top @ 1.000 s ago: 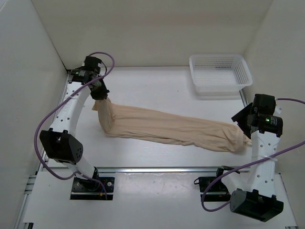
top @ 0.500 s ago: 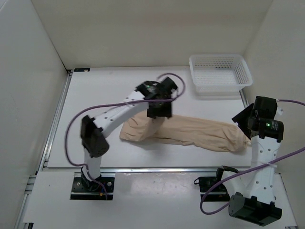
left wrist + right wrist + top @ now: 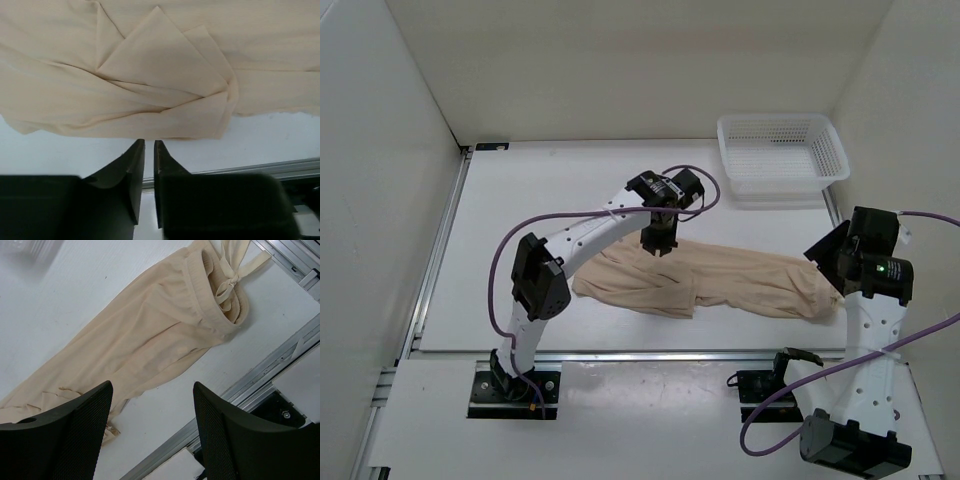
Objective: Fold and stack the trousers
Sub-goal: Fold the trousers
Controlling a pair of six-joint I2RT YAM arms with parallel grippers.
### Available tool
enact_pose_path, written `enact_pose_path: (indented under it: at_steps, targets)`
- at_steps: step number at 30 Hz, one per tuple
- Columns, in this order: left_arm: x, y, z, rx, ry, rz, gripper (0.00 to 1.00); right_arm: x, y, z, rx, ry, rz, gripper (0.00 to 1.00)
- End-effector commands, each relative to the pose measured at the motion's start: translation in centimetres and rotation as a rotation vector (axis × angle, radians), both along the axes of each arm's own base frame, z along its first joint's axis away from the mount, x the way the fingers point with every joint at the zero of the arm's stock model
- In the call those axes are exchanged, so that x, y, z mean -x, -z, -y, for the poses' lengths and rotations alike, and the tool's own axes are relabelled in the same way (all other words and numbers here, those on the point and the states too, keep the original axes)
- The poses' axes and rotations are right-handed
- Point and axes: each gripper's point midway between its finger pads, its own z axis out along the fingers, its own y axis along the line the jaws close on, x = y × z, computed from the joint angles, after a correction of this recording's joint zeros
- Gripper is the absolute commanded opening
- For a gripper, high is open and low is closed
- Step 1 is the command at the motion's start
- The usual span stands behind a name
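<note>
Trousers (image 3: 750, 280) lie on the worktop (image 3: 570, 190), legs folded inward; first fold looks done. My left end effector (image 3: 149, 142) hovers clenched, empty. My right end effector (image 3: 152, 385) gapes over the waistband (image 3: 210, 300), while my left would grasp the folded leg end next.

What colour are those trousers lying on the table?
The trousers are plain light beige, with no pattern; the left wrist view shows it best.

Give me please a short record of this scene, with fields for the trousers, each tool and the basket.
trousers: lying flat on the table, left end folded over toward the middle
waistband: at the right end, drawstring knotted
left tool: shut, holding nothing, by the fold's edge
right tool: open, holding nothing, near the waistband end
basket: far right corner, nothing seen inside
</note>
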Motion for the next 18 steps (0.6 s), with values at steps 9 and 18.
enact_pose_path:
  at_steps: [9, 18]
  targets:
    - [-1.2, 5.9, 1.1, -0.051, 0.07, -0.091, 0.75, 0.1, 0.6, -0.4, 0.012, -0.055, -0.009, 0.71]
    - [-3.0, 8.4, 3.5, -0.05, 0.076, -0.064, 0.74, -0.2, 0.6, -0.4, 0.012, -0.055, -0.009, 0.71]
